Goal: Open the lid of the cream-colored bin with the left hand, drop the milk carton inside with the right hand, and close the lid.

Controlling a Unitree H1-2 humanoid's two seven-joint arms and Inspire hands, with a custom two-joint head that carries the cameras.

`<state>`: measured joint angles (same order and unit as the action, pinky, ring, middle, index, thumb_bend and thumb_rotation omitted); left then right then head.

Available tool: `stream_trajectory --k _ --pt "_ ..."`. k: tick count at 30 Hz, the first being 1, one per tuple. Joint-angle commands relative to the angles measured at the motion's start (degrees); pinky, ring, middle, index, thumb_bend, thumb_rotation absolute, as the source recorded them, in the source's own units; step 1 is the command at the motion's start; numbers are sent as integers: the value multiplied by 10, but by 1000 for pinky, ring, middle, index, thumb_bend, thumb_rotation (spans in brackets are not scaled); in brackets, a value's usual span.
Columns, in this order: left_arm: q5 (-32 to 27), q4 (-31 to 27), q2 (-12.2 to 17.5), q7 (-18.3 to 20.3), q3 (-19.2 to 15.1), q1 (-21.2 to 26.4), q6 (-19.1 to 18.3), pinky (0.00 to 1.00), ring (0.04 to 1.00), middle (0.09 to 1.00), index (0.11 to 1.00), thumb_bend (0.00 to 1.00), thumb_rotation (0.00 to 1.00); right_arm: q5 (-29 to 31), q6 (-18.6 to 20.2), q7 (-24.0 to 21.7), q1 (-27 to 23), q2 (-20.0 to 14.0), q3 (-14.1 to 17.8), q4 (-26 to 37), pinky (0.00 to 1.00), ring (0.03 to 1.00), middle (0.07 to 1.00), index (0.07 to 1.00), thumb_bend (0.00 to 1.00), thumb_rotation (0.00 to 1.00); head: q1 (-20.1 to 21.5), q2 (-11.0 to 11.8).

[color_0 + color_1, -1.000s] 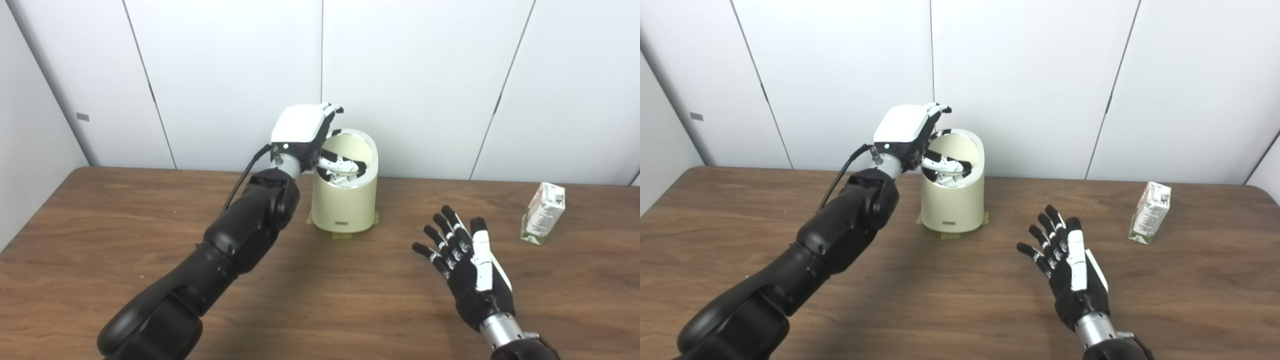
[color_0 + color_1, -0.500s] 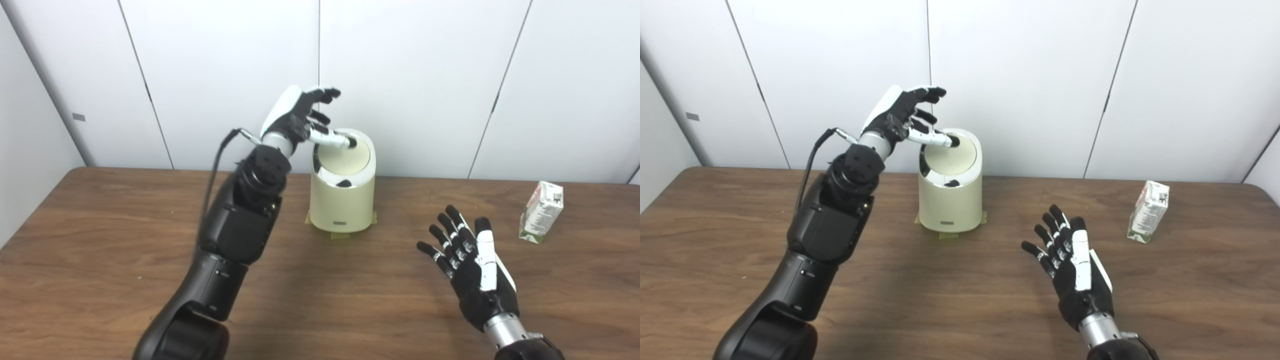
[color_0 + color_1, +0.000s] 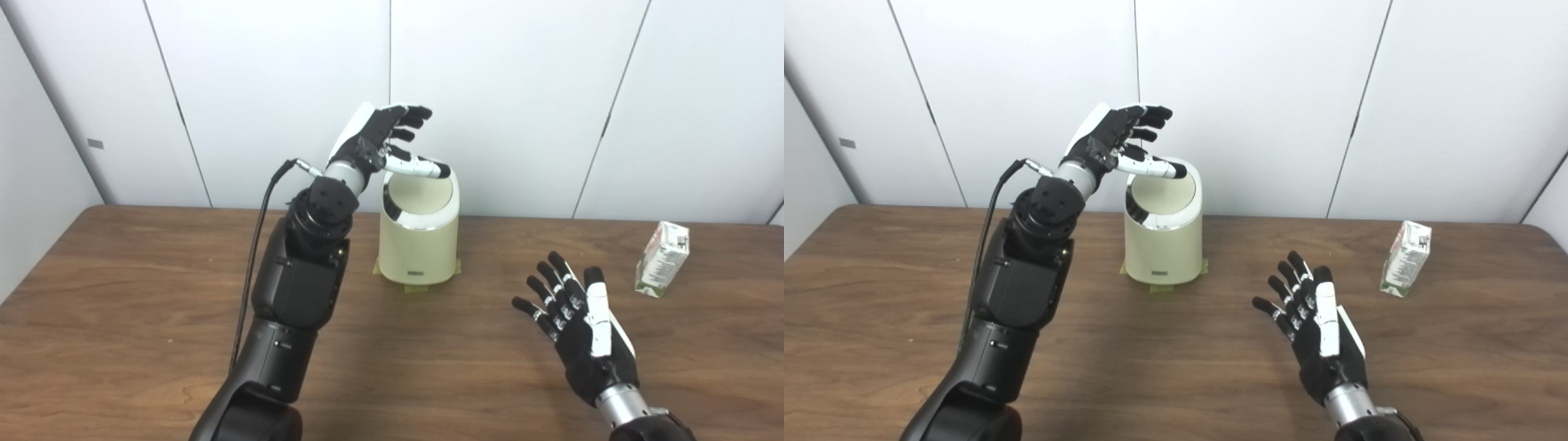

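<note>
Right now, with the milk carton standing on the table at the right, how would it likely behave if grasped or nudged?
The milk carton stands tall on a narrow base and looks slightly tilted, so a sideways nudge could tip it. Its flat printed sides suggest thin card, probably light and crushable under a tight grip. The open right hand is not touching it.

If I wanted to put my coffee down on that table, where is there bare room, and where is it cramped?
The widest bare wood on the table lies left of the left arm. Another free patch sits in front of the cream bin, between that arm and the open right hand. It is tighter between the right hand and the milk carton, and under the left hand by the lid.
</note>
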<state>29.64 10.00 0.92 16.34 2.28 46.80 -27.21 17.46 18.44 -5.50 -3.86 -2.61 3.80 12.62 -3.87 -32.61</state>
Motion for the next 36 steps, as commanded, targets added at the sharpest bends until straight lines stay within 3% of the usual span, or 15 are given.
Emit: stream_trajectory --k 1,6,9,16,22,27,36 --pt "8 -13 11 -11 9 29 3 692 808 834 812 798 0 5 -22 -10 -14 -2 0 12 789 960 988 995 641 1000 0 -1" --pt "33 18 42 -33 64 47 25 666 792 843 808 860 0 5 -21 -9 -13 -2 1 11 775 955 984 994 639 1000 -2 0" --pt "63 50 67 -40 107 77 32 704 832 874 833 900 0 2 -20 -8 -13 -1 1 8 765 948 975 990 646 1000 -2 2" --pt "57 115 103 23 165 163 20 857 952 997 984 963 0 -4 -21 -6 -13 1 -4 6 742 934 960 983 649 1000 -2 5" --pt "53 206 113 48 199 230 52 843 960 993 985 1000 14 -10 -26 -7 -14 5 -9 -1 718 926 957 984 647 1000 3 6" --pt "62 252 113 57 228 262 56 834 958 985 970 1000 43 -14 -22 -1 -15 14 -12 1 708 912 942 976 645 1000 5 5" --pt "85 288 110 86 280 290 62 767 919 968 955 1000 25 -29 -21 3 -14 22 -22 9 704 922 943 980 659 1000 8 3"
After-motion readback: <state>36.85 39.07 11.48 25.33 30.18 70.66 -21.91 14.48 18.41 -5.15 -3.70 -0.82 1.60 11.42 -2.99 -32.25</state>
